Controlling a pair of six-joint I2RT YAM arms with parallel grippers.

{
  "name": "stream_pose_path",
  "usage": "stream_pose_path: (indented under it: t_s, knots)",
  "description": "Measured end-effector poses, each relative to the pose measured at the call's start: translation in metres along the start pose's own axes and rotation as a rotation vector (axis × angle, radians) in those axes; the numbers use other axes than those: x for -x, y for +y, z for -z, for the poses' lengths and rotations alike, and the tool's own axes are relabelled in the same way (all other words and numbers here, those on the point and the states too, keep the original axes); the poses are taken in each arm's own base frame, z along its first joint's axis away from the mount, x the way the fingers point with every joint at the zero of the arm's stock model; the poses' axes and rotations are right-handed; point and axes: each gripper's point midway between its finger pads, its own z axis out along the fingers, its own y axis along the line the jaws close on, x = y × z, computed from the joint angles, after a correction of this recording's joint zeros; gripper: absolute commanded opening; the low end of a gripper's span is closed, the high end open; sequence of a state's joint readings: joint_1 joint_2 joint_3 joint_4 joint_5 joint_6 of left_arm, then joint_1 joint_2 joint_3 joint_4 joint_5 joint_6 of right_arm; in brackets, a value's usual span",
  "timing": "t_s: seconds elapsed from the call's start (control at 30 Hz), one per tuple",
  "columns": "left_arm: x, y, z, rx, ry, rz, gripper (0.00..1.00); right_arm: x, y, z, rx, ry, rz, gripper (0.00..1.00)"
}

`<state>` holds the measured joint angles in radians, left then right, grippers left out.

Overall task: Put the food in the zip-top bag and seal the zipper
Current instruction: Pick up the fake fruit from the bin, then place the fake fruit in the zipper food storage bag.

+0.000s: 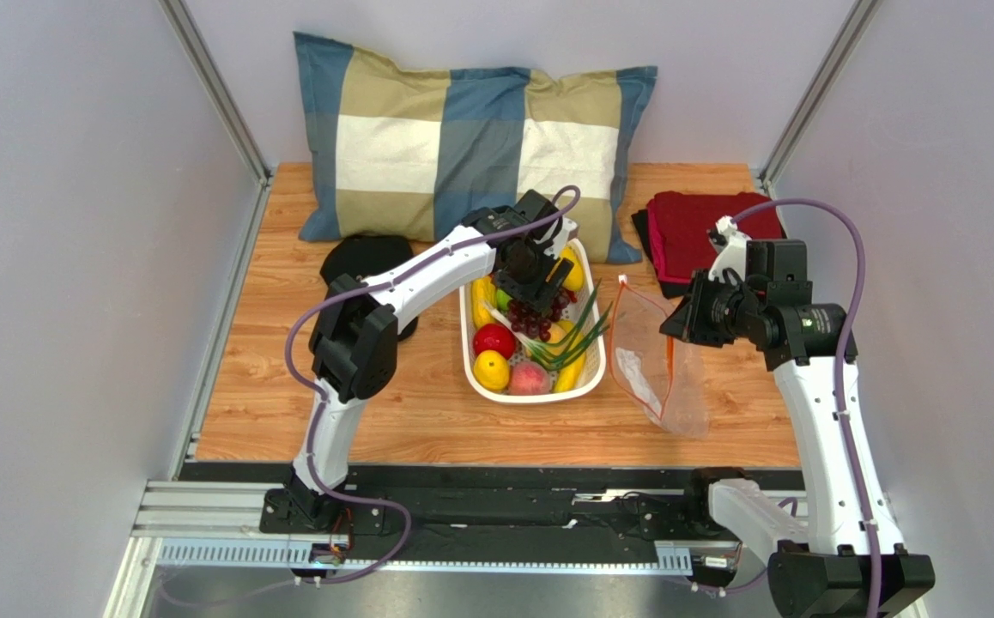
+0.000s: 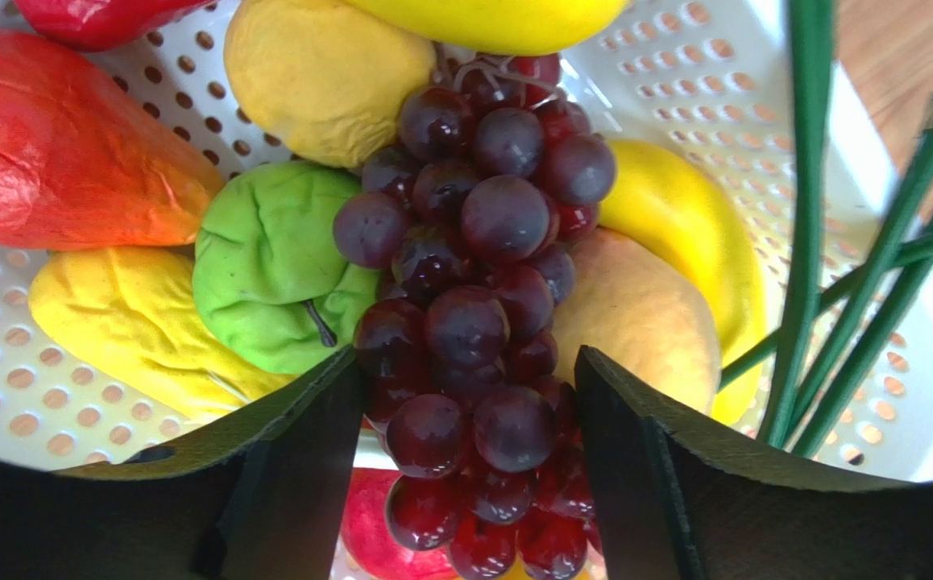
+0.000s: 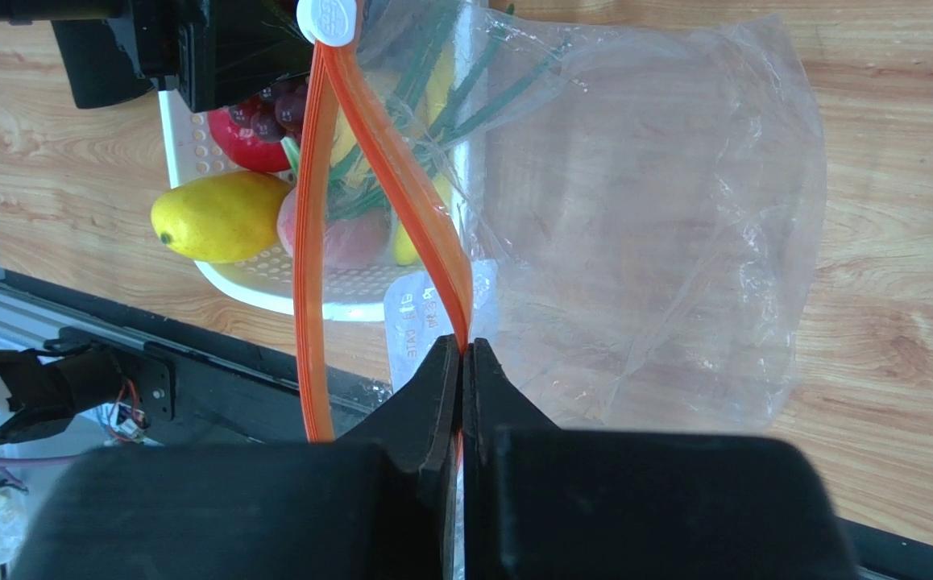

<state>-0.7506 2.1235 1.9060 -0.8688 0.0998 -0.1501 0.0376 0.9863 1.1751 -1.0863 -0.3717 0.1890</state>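
A white perforated basket (image 1: 535, 397) holds the food: dark purple grapes (image 1: 538, 317), a red apple (image 1: 493, 339), a lemon (image 1: 492, 371), a peach (image 1: 531, 379) and green scallions (image 1: 582, 330). My left gripper (image 1: 524, 281) hangs over the basket. In the left wrist view its fingers are on both sides of the grapes (image 2: 484, 302). My right gripper (image 1: 678, 330) is shut on the orange-red zipper (image 3: 314, 242) and holds the clear zip-top bag (image 1: 667, 380) up with its mouth open toward the basket. The bag (image 3: 653, 218) is empty.
A checked pillow (image 1: 464, 142) lies at the back, a red cloth (image 1: 702, 229) at the back right and a black object (image 1: 367, 258) left of the basket. Grey walls close both sides. A black rail (image 1: 489, 496) runs along the near edge.
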Motion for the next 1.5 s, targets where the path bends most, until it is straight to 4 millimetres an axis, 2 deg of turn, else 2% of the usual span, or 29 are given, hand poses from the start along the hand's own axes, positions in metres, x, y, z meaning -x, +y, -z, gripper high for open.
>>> stream_pose_path:
  t_s: [0.07,0.17,0.23,0.4,0.43,0.53,0.63,0.7,0.87,1.03,1.23,1.33,1.5]
  knots:
    - [-0.003,0.002,-0.001,0.007,0.011,0.001,0.64,0.000,0.003,-0.001,0.012,0.005,-0.015,0.00]
    - [-0.004,0.003,0.000,0.015,0.017,-0.001,0.67,0.000,0.008,-0.001,0.036,0.010,-0.038,0.00]
    - [-0.004,0.003,0.000,0.017,0.023,-0.002,0.64,0.000,0.011,-0.001,0.054,0.013,-0.055,0.00]
    - [-0.003,0.001,0.000,0.005,0.032,-0.007,0.28,0.003,0.024,0.000,0.113,0.009,-0.096,0.00]
    - [-0.002,0.001,0.001,0.002,0.028,-0.012,0.16,0.004,0.026,0.001,0.123,0.006,-0.102,0.00]
    - [0.002,0.000,0.005,-0.007,0.018,-0.029,0.00,0.007,0.032,0.002,0.150,-0.005,-0.118,0.00]
    - [0.003,-0.002,0.012,-0.017,0.012,-0.043,0.00,0.011,0.033,0.003,0.178,-0.024,-0.148,0.00]
    - [0.004,-0.002,0.020,-0.025,0.003,-0.043,0.00,0.010,0.026,-0.001,0.181,-0.026,-0.188,0.00]
    - [0.014,-0.007,0.055,-0.060,-0.054,-0.038,0.00,0.002,0.001,-0.020,0.177,0.011,-0.323,0.00]
    - [0.026,-0.015,0.090,-0.100,-0.131,-0.044,0.00,-0.003,-0.003,-0.028,0.201,0.032,-0.351,0.00]
    - [0.055,-0.032,0.137,-0.167,-0.267,-0.069,0.00,-0.011,-0.005,-0.035,0.214,0.042,-0.354,0.00]
    - [0.072,-0.043,0.169,-0.202,-0.365,-0.084,0.00,-0.013,-0.005,-0.034,0.214,0.037,-0.351,0.00]
    - [0.103,-0.065,0.238,-0.288,-0.565,-0.107,0.00,-0.010,-0.002,-0.031,0.220,0.012,-0.340,0.00]
